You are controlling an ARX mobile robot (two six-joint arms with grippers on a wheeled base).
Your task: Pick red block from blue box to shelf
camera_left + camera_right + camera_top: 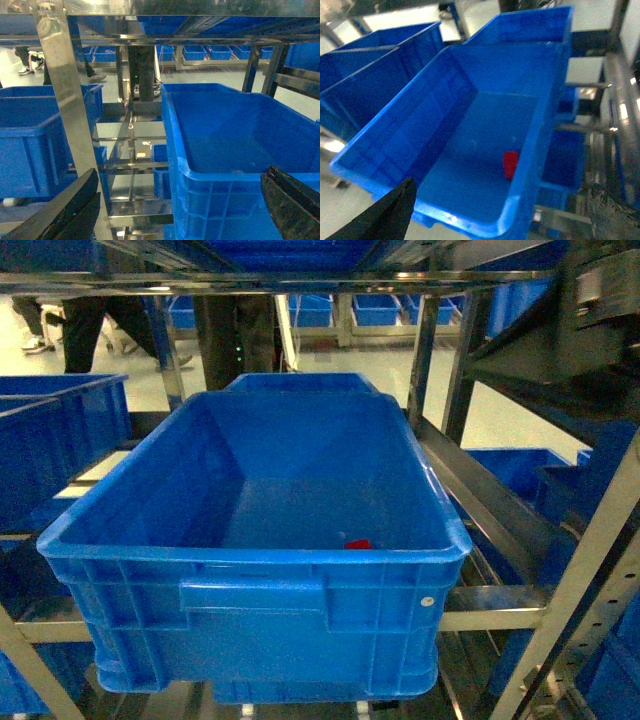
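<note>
Black fingertips framed your right wrist view at both bottom corners: the right gripper (495,220) stood wide open with nothing between its jaws. Your left gripper (180,210) was the same, spread and empty, looking past the crate's left wall into the shelf (65,100).

From the right gripper, the red block (510,164) lay ahead and below, slightly right of the gap between the fingertips. It sat on the floor of the blue box (380,150), close against the right wall and toward the near right corner. In the head view the red block (358,543) showed just over the near rim, right of centre, so your right arm looked the nearer of the 2.

The block looked slightly taller than wide, though blur hid its stud. The box rested on a tier of the steel shelf (520,610), with more blue crates (60,430) alongside. You would have judged the pick not yet begun, and the nearby wall likely to crowd 1 finger.
</note>
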